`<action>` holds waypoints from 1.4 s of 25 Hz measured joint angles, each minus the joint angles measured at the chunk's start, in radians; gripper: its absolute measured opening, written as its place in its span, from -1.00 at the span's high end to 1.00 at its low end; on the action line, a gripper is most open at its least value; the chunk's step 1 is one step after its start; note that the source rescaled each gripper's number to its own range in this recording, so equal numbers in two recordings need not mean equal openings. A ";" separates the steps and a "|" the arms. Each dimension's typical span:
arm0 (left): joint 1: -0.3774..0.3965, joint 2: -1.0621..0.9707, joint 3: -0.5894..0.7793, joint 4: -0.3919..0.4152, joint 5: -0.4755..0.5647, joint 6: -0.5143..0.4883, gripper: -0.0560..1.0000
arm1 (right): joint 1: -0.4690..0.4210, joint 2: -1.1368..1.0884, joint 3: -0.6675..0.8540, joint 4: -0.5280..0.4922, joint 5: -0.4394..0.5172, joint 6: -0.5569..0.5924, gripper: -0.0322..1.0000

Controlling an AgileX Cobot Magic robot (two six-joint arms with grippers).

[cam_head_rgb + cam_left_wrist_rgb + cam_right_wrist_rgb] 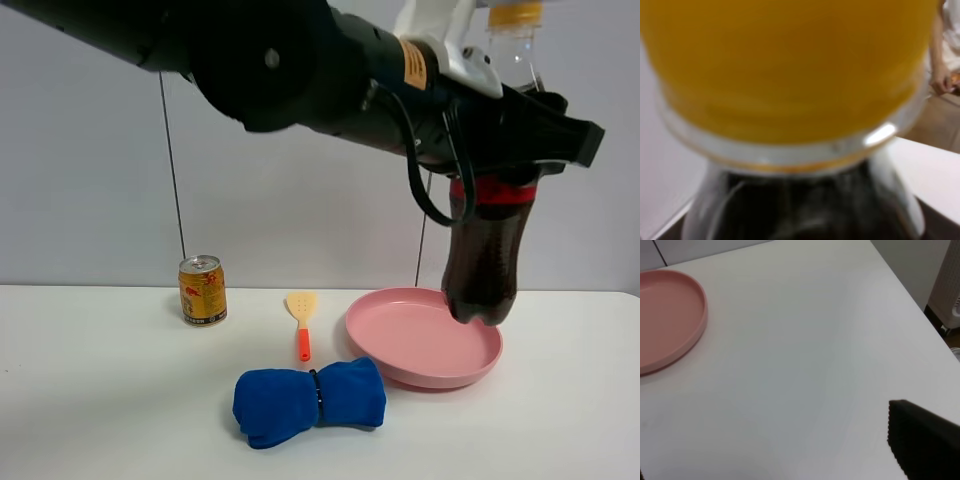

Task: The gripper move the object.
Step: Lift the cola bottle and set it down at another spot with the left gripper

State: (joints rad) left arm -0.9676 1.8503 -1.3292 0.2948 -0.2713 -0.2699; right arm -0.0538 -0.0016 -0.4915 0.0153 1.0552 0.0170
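1. High view: bright, even, soft light, in sharp focus. The white worktop (100, 400) and wall look evenly lit.
2. Faint, soft-edged shadows sit close under the pink plate (420, 345), blue cloth (310, 398) and can (203, 291).
3. The black arm (280, 60) near the lens reads dark, with little surface detail.
4. Left wrist view: heavily blurred. The yellow cap (790, 65) of the bottle (790, 210) fills the frame, with one small white glint below it.
5. Right wrist view: bright and slightly soft, with a pale worktop. The right claw finger (922, 442) is a dark, blurred shape.
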 joint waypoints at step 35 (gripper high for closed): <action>0.072 0.283 -0.001 0.281 -0.242 -0.211 0.88 | 0.000 0.000 0.000 0.000 0.000 0.000 -1.00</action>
State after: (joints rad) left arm -0.8961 2.1331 -1.3302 0.5762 -0.5129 -0.4811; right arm -0.0538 -0.0016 -0.4915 0.0153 1.0552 0.0170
